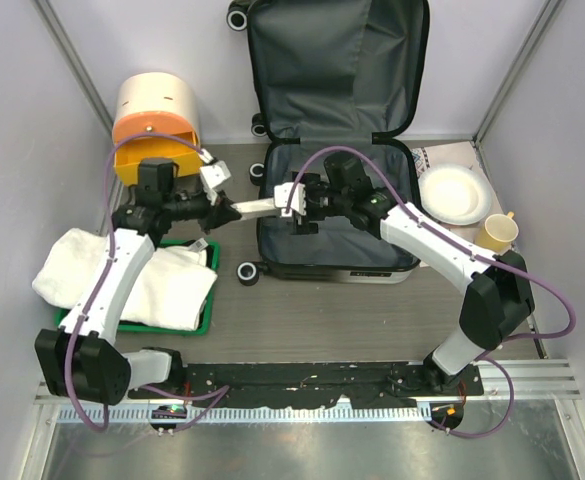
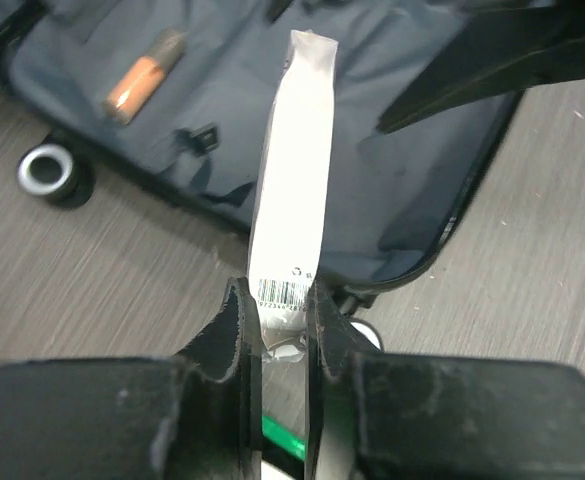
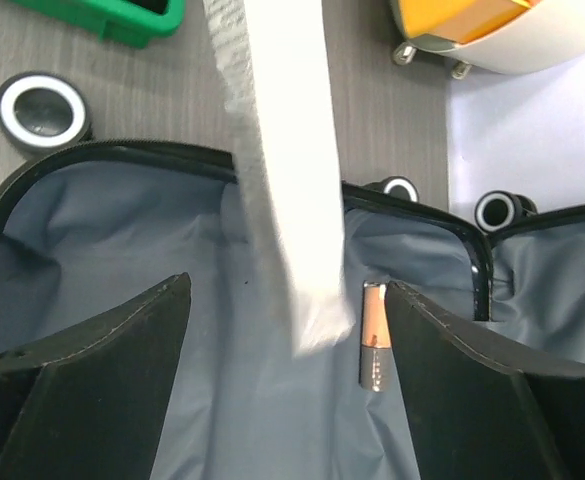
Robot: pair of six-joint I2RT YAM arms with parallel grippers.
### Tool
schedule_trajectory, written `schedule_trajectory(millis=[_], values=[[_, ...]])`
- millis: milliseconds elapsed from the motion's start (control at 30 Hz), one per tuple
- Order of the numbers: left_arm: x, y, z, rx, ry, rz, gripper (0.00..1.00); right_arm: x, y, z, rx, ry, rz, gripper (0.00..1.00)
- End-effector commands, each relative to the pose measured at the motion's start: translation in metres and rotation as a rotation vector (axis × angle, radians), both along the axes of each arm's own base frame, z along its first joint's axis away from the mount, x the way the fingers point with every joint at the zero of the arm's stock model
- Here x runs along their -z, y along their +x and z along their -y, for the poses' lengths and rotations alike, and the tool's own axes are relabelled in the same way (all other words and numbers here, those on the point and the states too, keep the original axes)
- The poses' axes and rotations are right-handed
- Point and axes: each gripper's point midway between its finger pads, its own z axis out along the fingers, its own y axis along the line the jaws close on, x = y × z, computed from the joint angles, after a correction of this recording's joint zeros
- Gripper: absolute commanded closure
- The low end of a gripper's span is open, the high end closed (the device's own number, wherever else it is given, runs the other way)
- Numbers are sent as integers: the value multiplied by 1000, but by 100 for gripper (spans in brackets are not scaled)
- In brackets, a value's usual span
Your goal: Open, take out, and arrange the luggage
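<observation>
Your left gripper (image 2: pixel 280 300) is clamped on the barcoded end of a flat white packet (image 2: pixel 297 160), and your right gripper (image 3: pixel 287 310) stands wide apart around the other end without pinching it. Beyond them, the luggage (image 1: pixel 337 110) lies open at the table's (image 1: pixel 372 320) far edge. Its lid is propped upright and a small copper-coloured cylinder (image 3: pixel 373 335) lies inside.

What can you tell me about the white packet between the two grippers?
The white packet is long, flat and thin, apparently sealed in clear plastic, with a barcode label at one end. The left gripper pinches that end; the other end sits free inside the open right gripper, above the open luggage.
</observation>
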Motion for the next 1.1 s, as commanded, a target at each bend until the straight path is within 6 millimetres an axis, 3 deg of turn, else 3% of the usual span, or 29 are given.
schedule_trajectory(millis=[0, 33, 100, 133, 200, 233, 267, 300, 333, 433, 567, 700, 1033, 1067], values=[[-33, 25, -39, -204, -138, 4, 100, -65, 23, -8, 129, 206, 36, 16], [-40, 37, -65, -283, -150, 16, 100, -70, 29, -3, 161, 232, 31, 16], [-50, 47, -85, -341, -175, 27, 100, -74, 35, 1, 219, 288, 9, 15], [-54, 55, -110, -409, -183, 39, 100, -76, 39, 3, 241, 307, 4, 15], [-69, 68, -137, -475, -175, 100, 100, -74, 45, 10, 291, 326, -22, 14], [-68, 77, -162, -532, -168, 102, 100, -80, 51, 11, 309, 354, -11, 14], [-69, 80, -174, -555, -160, 104, 100, -79, 60, 18, 356, 365, -14, 14], [-82, 85, -185, -568, -145, 145, 100, -85, 66, 21, 397, 412, -38, 14], [-77, 91, -203, -598, -141, 130, 100, -89, 73, 27, 443, 441, -43, 13], [-81, 100, -226, -623, -94, 145, 100, -104, 98, 47, 591, 571, -113, 13], [-79, 113, -248, -673, -23, 172, 100, -104, 118, 70, 685, 630, -188, 13], [-80, 125, -261, -678, 43, 193, 100, -101, 119, 75, 700, 635, -202, 13], [-44, 146, -275, -626, 119, 130, 100, -95, 114, 80, 710, 631, -205, 13], [-47, 148, -274, -616, 118, 134, 100, -94, 113, 80, 711, 627, -204, 13]])
